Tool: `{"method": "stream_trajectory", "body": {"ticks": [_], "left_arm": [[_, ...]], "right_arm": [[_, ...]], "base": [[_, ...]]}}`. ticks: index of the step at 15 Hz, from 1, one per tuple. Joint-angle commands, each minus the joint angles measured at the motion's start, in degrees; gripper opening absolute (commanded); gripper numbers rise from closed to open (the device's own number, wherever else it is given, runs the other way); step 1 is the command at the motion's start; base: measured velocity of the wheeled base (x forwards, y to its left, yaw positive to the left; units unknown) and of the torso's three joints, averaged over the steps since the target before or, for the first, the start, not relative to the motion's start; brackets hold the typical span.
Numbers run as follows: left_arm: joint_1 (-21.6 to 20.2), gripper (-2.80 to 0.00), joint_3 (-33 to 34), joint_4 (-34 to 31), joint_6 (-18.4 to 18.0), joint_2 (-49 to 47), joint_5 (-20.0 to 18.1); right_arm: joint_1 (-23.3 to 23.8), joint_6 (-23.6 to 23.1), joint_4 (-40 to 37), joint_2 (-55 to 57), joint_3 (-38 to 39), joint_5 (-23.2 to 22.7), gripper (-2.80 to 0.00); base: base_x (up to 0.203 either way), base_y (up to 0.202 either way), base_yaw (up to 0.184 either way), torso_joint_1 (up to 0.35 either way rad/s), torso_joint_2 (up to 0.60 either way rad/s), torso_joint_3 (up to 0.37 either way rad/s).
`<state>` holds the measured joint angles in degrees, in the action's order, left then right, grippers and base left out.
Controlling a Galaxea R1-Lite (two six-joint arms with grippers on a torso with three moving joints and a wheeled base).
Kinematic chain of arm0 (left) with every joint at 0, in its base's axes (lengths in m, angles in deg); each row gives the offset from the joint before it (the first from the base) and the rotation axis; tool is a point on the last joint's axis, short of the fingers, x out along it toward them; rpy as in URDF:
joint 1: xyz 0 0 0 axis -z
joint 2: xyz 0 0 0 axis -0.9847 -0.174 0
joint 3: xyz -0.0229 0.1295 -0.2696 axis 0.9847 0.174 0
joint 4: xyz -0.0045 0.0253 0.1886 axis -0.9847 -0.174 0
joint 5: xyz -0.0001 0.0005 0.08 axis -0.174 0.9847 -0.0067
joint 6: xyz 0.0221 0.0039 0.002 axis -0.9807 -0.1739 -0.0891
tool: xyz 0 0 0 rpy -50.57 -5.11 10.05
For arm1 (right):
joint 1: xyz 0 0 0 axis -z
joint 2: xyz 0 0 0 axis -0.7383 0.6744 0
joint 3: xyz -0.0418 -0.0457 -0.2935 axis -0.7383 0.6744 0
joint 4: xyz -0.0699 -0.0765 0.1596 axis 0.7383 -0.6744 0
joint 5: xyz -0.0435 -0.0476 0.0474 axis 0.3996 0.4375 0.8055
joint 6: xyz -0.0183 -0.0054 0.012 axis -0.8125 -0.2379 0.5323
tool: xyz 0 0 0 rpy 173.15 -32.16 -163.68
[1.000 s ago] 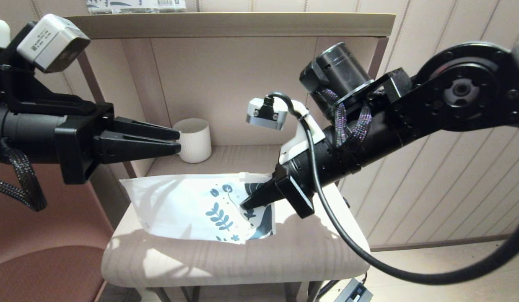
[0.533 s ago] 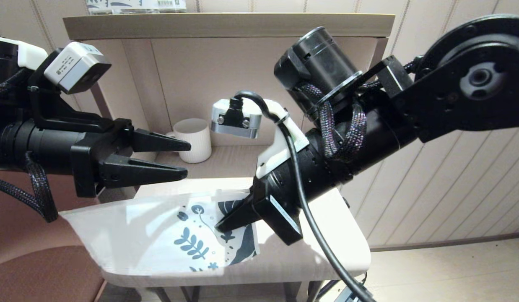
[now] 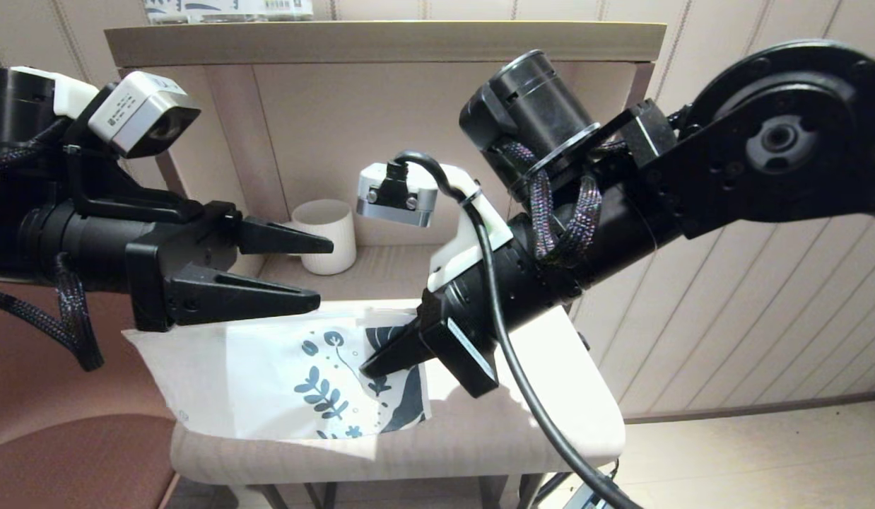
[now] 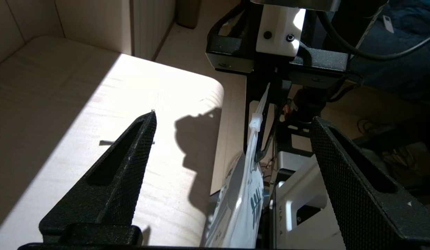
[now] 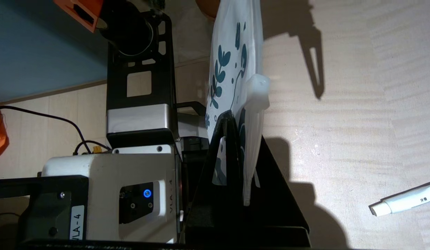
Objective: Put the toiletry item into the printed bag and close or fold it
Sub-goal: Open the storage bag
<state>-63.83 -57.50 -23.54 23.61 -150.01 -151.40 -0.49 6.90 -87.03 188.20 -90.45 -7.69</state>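
Right pincer (image 3: 370, 367) clenched on printed bag (image 3: 282, 378) above desk (image 3: 522, 431); left pincer (image 3: 317, 272) released at nine o'clock.

The printed bag (image 3: 282, 367) is thin plastic film — milky, slightly translucent, softly glossy where light strikes it, with a flat matt blue-grey print and a chunky white plastic slider (image 5: 257, 91) on its edge. The right hand (image 3: 370, 367) pinching it is matt black plastic; the left hand (image 3: 317, 272) is the same, its fingers (image 4: 131, 166) covered in a fine knurled, grippy texture. The bench (image 3: 480, 438) looks like pale, smooth laminate with a faint wavy grain — matt. The cup (image 3: 330, 237) behind appears as ribbed off-white ceramic or plastic.
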Motion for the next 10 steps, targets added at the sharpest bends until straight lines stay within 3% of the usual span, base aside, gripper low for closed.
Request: {"method": "stream_trajectory", "body": {"ticks": [1,10], "left_arm": [[0.2,0.0,-0.1,0.0,-0.1,-0.7,-0.4],[1.7,0.0,0.1,0.0,-0.5,-3.7,0.0]], "right_arm": [[-0.1,-0.1,0.2,0.6,0.0,-0.3,-2.8],[0.0,-0.1,0.9,1.0,-0.1,-0.2,-2.8]], "base": [[0.0,0.0,0.0,0.0,0.0,0.0],[0.0,0.0,0.0,0.0,0.0,0.0]]}}
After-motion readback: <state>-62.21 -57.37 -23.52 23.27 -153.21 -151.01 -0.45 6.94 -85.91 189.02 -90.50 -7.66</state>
